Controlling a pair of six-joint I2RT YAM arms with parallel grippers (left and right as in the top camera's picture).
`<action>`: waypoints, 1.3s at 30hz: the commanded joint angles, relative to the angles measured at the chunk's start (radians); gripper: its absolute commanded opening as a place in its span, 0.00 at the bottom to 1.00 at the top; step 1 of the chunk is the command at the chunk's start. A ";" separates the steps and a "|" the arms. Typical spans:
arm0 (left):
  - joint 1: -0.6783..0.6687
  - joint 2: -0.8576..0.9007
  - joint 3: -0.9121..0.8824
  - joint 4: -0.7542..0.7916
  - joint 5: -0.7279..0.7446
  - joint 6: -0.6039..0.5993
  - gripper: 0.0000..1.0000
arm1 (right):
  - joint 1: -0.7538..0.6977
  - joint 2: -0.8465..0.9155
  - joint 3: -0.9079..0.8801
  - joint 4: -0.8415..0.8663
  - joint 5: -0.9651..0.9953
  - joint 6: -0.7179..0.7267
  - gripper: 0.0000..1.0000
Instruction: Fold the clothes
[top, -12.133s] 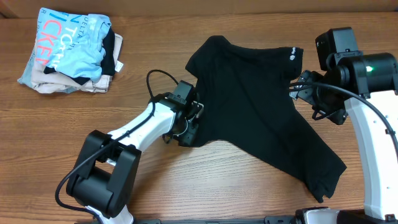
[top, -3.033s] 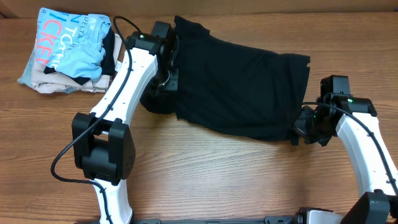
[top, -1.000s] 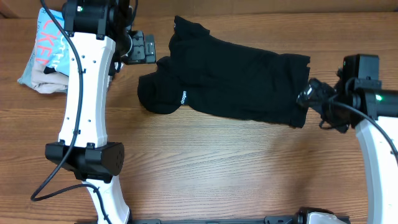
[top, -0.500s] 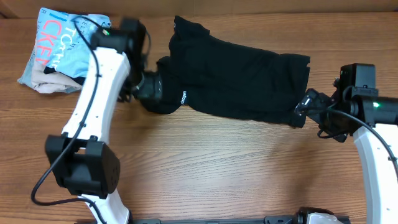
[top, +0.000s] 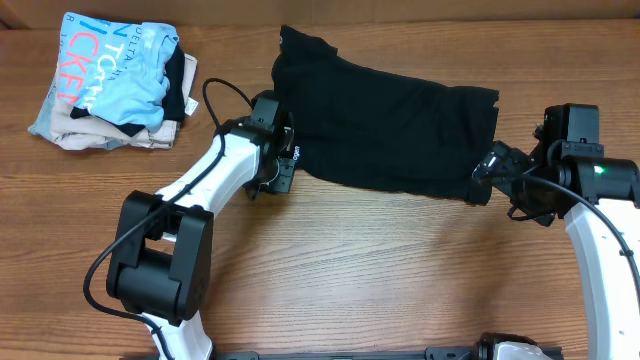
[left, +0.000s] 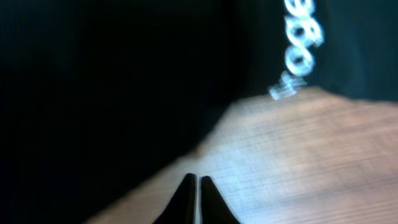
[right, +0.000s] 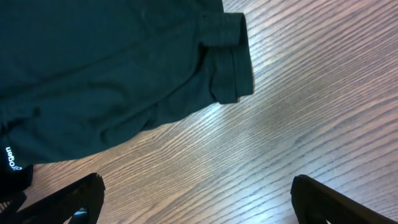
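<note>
From overhead, the black shirt (top: 385, 130) lies as a folded band across the table (top: 350, 290). My left gripper (top: 284, 168) is at its left end and my right gripper (top: 490, 172) by its right edge. My left wrist camera, blurred, shows my fingertips (left: 185, 202) pinched together on nothing, over bare wood beside the white lettering (left: 301, 43). Dragging now could rumple the fold. Only the right wrist view shows those fingers (right: 81, 199) spread wide, clear of the hem.

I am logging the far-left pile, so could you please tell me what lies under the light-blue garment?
Under the light-blue garment, a beige garment and a black garment show at the edges; the rest is covered.
</note>
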 joint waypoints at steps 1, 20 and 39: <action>0.006 -0.024 -0.042 0.084 -0.050 0.008 0.04 | -0.001 -0.003 -0.004 0.010 -0.008 -0.003 0.99; 0.006 0.039 -0.051 0.175 -0.138 -0.003 0.04 | -0.001 0.024 -0.004 0.021 -0.005 -0.004 0.99; 0.007 0.076 -0.049 0.452 -1.057 0.039 0.09 | -0.001 0.026 -0.004 0.045 -0.005 -0.007 0.99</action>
